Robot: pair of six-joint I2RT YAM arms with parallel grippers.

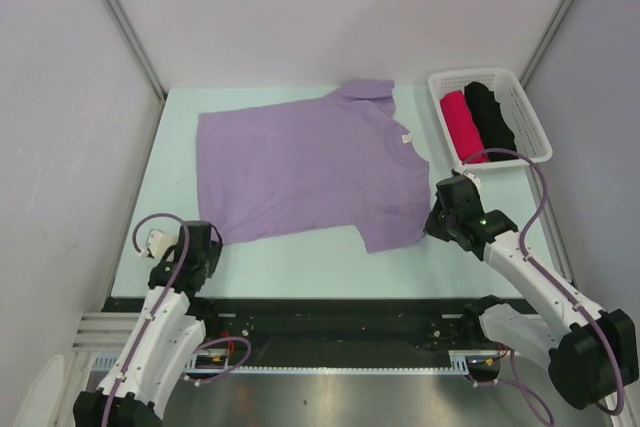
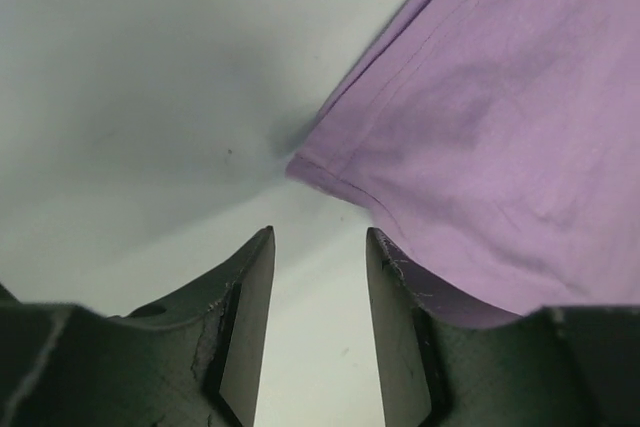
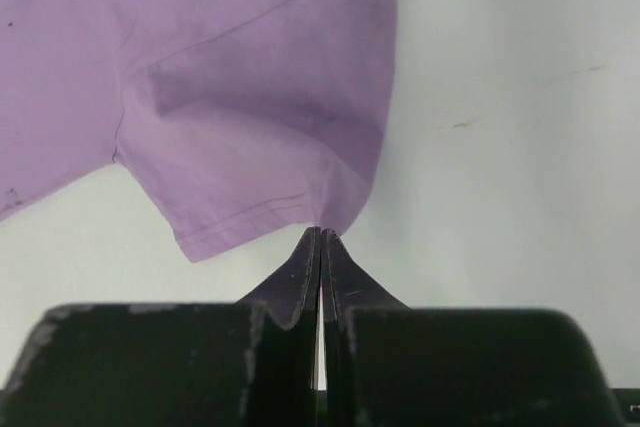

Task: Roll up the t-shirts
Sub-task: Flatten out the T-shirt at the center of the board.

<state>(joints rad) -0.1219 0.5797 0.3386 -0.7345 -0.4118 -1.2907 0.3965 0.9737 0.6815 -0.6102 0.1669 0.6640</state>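
Fingers [image 3: 303, 272] of the right gripper [image 3: 321, 234] are pinching closed on the sleeve corner of the lilac t-shirt [image 1: 300, 167], the left gripper [image 2: 319, 237] is hovering agape and empty at its hem, the shirt is lying flat on the table [image 1: 300, 255], and a pink roll [image 1: 462, 127] and black roll [image 1: 490, 117] are sitting in the far basket [image 1: 525, 107].

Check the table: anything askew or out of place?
Only the lilac t-shirt: its far sleeve is bunched and folded on itself at the back edge of the table, while the near sleeve is pinched in the right gripper. The pink roll and black roll sit side by side in the basket.
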